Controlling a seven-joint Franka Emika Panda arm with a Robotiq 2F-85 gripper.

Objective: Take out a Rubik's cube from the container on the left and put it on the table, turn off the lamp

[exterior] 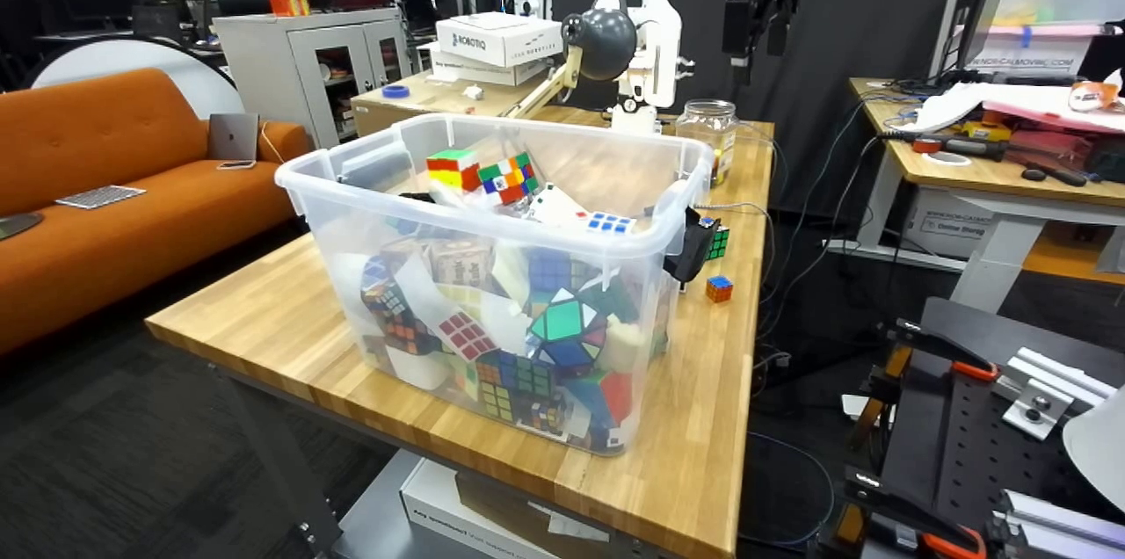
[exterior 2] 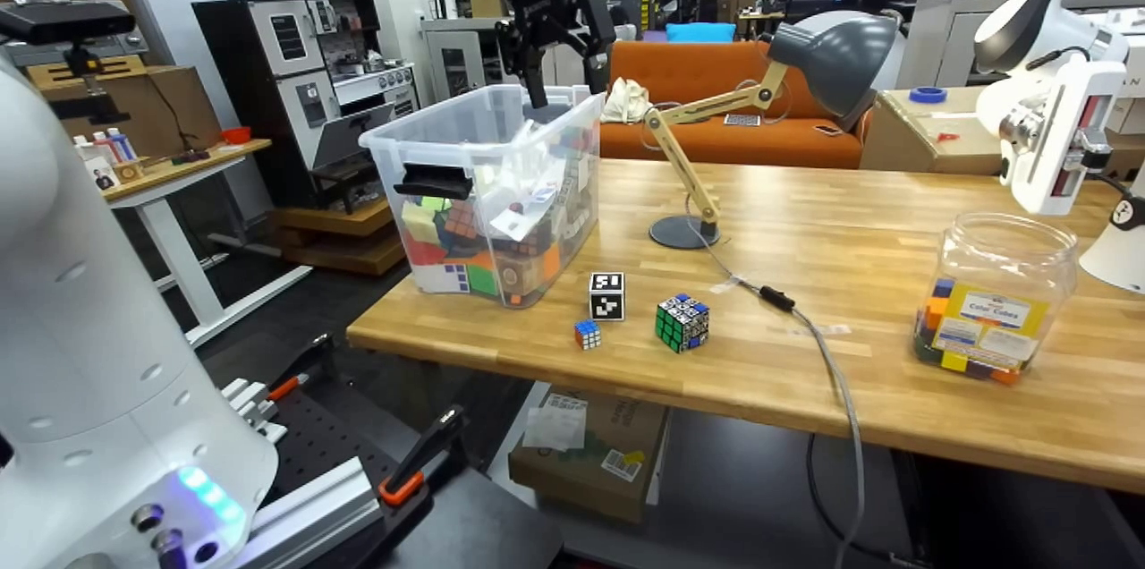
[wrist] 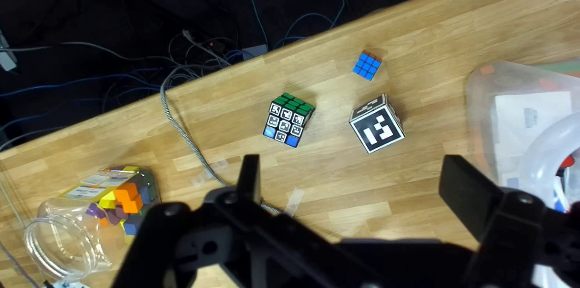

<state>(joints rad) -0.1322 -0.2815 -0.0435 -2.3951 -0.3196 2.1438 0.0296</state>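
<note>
Our pincer [wrist: 351, 172] stands wide, its fingers [wrist: 249, 175] well apart, and through the gap we look down on bare wood of the desk [wrist: 344, 206]. Toward the top of the wrist view we see three cubes, each with open wood around it: a patterned cube [wrist: 285, 122] with a green side, a black-and-white tagged cube [wrist: 377, 127] and a small blue-topped cube [wrist: 367, 65]. The small one lies nearest the desk's long edge, a strip of wood short of the dark floor [wrist: 113, 12].

At the right of that view the container [wrist: 537, 156] shows close beside one finger; how near the two are we cannot tell. In an exterior view it stands at the end of the desk, leaving us a narrow band of wood along the front edge. Inside it, Rubik's cubes [exterior: 510, 178] lie high in the heap, and more show through the translucent wall.

Next to the container stands the lamp [exterior 2: 827, 59] on its round base; whether it is lit we cannot tell. Its cable [exterior 2: 836, 381], with a black inline switch [exterior 2: 776, 299], crosses the wood and drops over the long edge between the cubes and a clear jar [exterior 2: 993, 318] of coloured blocks. Between lamp base and jar we have a broad open stretch of desk.
</note>
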